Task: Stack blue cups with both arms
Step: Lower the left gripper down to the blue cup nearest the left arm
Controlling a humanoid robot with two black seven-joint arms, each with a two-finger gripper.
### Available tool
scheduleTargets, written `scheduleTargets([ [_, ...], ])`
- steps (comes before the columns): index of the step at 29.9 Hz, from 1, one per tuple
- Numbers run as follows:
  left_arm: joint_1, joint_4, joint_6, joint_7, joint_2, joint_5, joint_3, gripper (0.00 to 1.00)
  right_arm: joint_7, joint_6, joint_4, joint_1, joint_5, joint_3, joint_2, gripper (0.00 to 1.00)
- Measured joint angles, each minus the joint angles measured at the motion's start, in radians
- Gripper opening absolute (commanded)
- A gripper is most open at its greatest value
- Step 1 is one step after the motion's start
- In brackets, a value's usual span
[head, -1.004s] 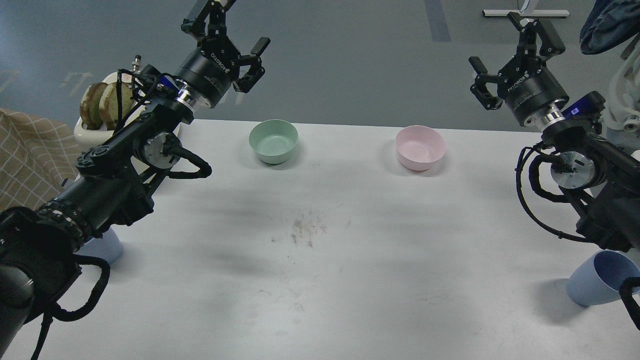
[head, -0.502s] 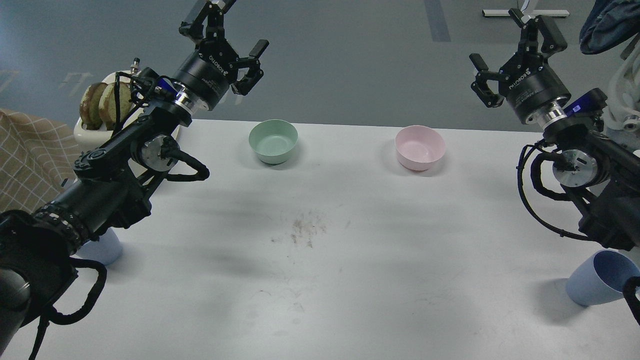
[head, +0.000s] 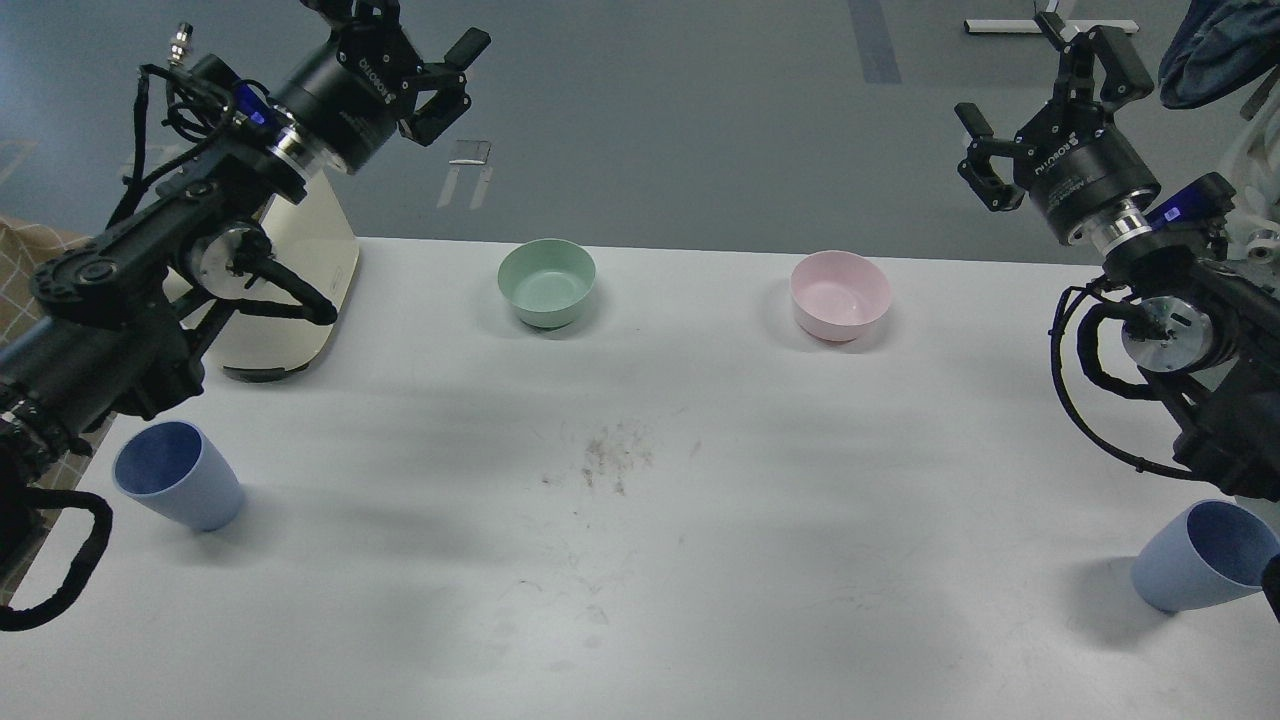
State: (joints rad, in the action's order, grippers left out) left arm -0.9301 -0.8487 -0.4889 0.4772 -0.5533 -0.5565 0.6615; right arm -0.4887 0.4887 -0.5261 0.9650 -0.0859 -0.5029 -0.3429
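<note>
Two light-blue cups stand upright on the white table (head: 640,560). One cup (head: 178,488) is at the front left and the other cup (head: 1200,555) is at the front right edge. My left gripper (head: 400,40) is open and empty, raised high beyond the table's back left, far from the left cup. Its upper finger is cut off by the frame's top edge. My right gripper (head: 1050,85) is open and empty, raised high over the back right, far above the right cup.
A green bowl (head: 547,282) and a pink bowl (head: 840,294) sit near the table's back edge. A cream-coloured toaster (head: 300,270) stands at the back left, partly behind my left arm. A checked cloth (head: 20,245) lies at the far left.
My left arm has swung left and up, which uncovers the left blue cup and the cream toaster. My right gripper has moved slightly up and right. Both grippers stay open.
</note>
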Motion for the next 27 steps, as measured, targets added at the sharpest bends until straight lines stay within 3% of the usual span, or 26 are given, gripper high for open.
scheduleTargets([
  [8,0.072,-0.35,0.0,0.004,-0.367,-0.414,-0.001,0.98,0.0,0.0,-0.003,0.0,-0.002,0.001,-0.007,1.0],
  [13,0.127,-0.496,0.0,0.011,-0.611,-0.64,-0.002,0.98,0.0,0.0,-0.016,-0.009,-0.003,0.002,-0.009,1.0],
  [17,0.176,-0.529,0.02,0.012,-0.749,-0.811,-0.007,0.98,0.0,0.0,-0.024,-0.01,-0.003,0.004,-0.009,1.0],
  [21,0.23,-0.531,0.101,0.012,-0.857,-0.914,-0.071,0.98,0.0,0.0,-0.027,-0.01,-0.004,0.005,-0.011,1.0],
  [27,0.246,-0.522,0.281,0.012,-0.914,-0.928,-0.328,0.98,0.0,0.0,-0.028,-0.01,-0.006,0.006,-0.012,1.0],
])
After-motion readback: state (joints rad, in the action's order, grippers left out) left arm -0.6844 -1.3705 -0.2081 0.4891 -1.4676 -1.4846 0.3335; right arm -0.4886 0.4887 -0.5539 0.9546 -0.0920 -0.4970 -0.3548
